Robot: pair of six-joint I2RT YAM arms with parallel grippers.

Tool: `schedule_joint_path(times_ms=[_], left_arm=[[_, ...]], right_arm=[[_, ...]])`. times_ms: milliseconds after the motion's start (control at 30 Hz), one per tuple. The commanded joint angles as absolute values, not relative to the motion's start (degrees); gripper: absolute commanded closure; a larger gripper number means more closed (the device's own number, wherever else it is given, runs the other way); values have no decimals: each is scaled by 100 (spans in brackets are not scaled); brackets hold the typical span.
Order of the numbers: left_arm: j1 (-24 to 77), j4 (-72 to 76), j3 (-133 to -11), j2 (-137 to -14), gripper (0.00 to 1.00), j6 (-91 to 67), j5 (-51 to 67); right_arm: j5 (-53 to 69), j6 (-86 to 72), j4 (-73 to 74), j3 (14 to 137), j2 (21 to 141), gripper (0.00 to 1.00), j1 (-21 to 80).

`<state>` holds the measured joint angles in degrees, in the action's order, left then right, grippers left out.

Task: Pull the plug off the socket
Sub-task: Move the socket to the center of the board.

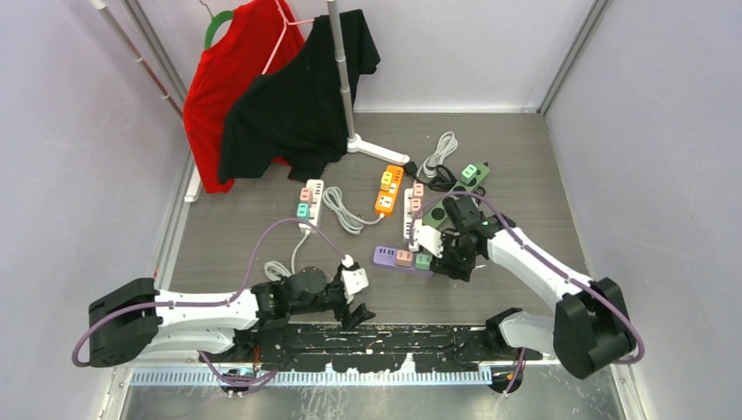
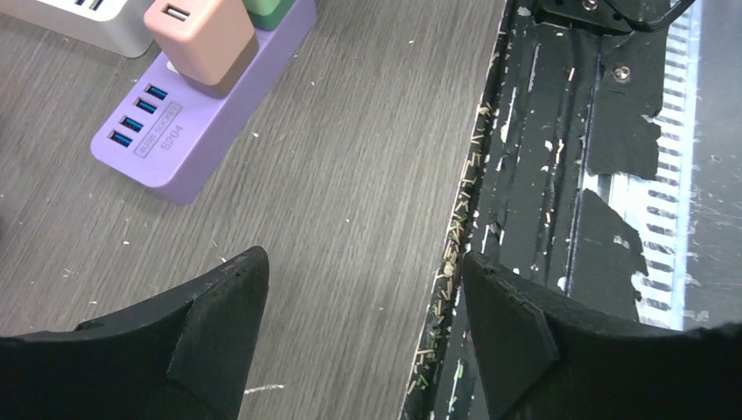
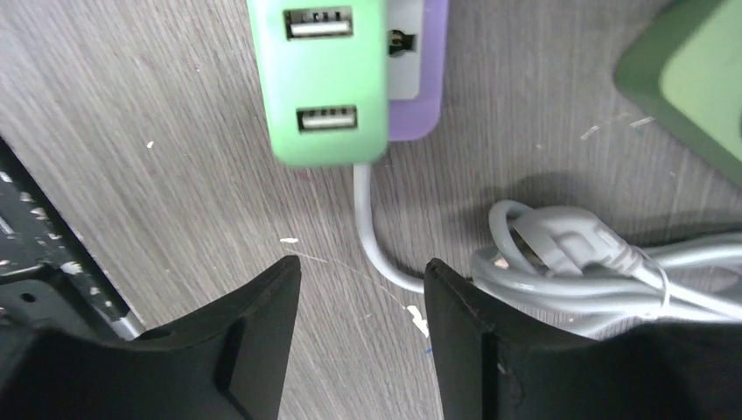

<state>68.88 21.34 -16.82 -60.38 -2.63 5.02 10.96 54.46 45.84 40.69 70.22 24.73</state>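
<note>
A purple power strip (image 1: 388, 256) lies near the table's front, with a pink plug (image 1: 403, 257) and a green plug (image 1: 423, 260) seated in it. My right gripper (image 1: 452, 264) is open and empty just right of the green plug. In the right wrist view the green plug (image 3: 324, 79) sits on the purple strip (image 3: 418, 87), ahead of the open gripper (image 3: 363, 280). My left gripper (image 1: 357, 315) is open and empty, low at the table's near edge. In its view (image 2: 363, 306) the purple strip (image 2: 188, 131) and pink plug (image 2: 201, 39) lie ahead to the left.
A coiled grey cable (image 3: 569, 254) lies beside the right fingers. Other strips lie behind: white (image 1: 308, 201), orange (image 1: 389, 190), white (image 1: 409, 219), dark green (image 1: 470, 175). A clothes rack (image 1: 346, 87) with red and black shirts stands at the back. A black base plate (image 1: 385, 337) edges the front.
</note>
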Motion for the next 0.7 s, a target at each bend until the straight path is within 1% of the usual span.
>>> schedule_joint_path(times_ms=[0,33,100,133,167,200,233,300,367,533,667], left_arm=[[6897,2961,-1914,-6168,18,-17,494],[6898,3007,-1894,-6187,17,-65,534],[6891,3119,-1850,-6238,16,-202,643],[6891,3173,-1839,-6276,16,-313,680],[6891,3215,-1831,-6321,16,-421,722],[6888,3288,-1816,-6387,14,-504,786],[6896,3369,-1793,-6491,11,-594,826],[6891,3566,-1740,-6675,7,-770,855],[6884,3794,-1698,-6864,5,-915,897],[6891,3974,-1738,-7219,4,-1103,981],[6891,4117,-1685,-7474,4,-1142,882]], right_arm=[[1973,5455,5059,4544,6503,40,2116],[2182,5413,5131,4637,6420,40,2070],[2645,5279,5140,4755,6252,35,2059],[2883,5229,5102,4811,6174,22,2058],[3159,5138,5012,4845,6096,14,2061],[3442,4992,4850,4861,6044,2,2066],[3784,4834,4689,4877,6014,0,2079],[4363,4414,4360,4954,6112,0,2209],[4329,3734,3911,5030,6422,0,2477],[2957,3154,3096,4900,7062,0,3065],[2502,2973,2748,4843,7269,0,3332]])
